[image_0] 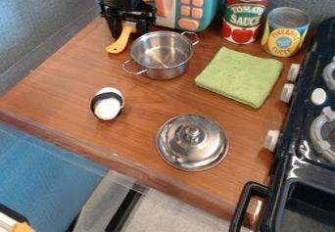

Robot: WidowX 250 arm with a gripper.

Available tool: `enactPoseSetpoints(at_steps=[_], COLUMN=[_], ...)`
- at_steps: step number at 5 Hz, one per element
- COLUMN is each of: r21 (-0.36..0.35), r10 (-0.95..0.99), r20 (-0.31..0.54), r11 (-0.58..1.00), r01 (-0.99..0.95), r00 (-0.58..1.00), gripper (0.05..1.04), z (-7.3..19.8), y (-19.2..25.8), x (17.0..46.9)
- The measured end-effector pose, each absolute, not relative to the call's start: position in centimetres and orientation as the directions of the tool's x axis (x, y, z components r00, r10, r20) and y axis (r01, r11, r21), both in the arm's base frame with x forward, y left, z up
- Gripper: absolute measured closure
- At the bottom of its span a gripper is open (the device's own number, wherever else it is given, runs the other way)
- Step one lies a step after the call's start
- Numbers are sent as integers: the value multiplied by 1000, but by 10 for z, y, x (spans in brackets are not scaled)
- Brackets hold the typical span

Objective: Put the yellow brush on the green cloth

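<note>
Near the table's [59, 89] far left corner, the black gripper [128, 29] hangs at the yellow brush [118, 45], left of the two-handled steel pot [162, 55]; whether it grips the brush, I cannot tell.

Pot [161, 56], cloth [240, 76], lid [192, 145] on wooden counter [62, 93]

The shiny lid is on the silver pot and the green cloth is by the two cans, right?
Not quite: the camera view shows the shiny lid on the wooden counter, apart from the silver pot. The green cloth is by the two cans.
</note>
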State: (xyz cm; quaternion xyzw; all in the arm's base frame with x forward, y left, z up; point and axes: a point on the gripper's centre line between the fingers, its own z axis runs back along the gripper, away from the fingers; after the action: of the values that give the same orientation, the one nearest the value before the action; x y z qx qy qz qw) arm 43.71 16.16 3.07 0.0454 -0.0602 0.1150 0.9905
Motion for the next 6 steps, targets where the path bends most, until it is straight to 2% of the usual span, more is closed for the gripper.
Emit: enactPoseSetpoints(at_steps=[1,2,3,4,5,6], r21=[68,65,79,85,4,-56], r10=[213,234,281,249,193,136], r20=[119,106,164,243,255,251], r11=[973,968,952,957,980,990], r01=[-222,-242,-296,-277,-201,-126], r00=[970,966,946,937,947,958], gripper=[686,745,745,745,746,746], z=[29,34,72,116,132,135], y=[158,160,167,144,95,48], x=[434,422,408,405,412,411])
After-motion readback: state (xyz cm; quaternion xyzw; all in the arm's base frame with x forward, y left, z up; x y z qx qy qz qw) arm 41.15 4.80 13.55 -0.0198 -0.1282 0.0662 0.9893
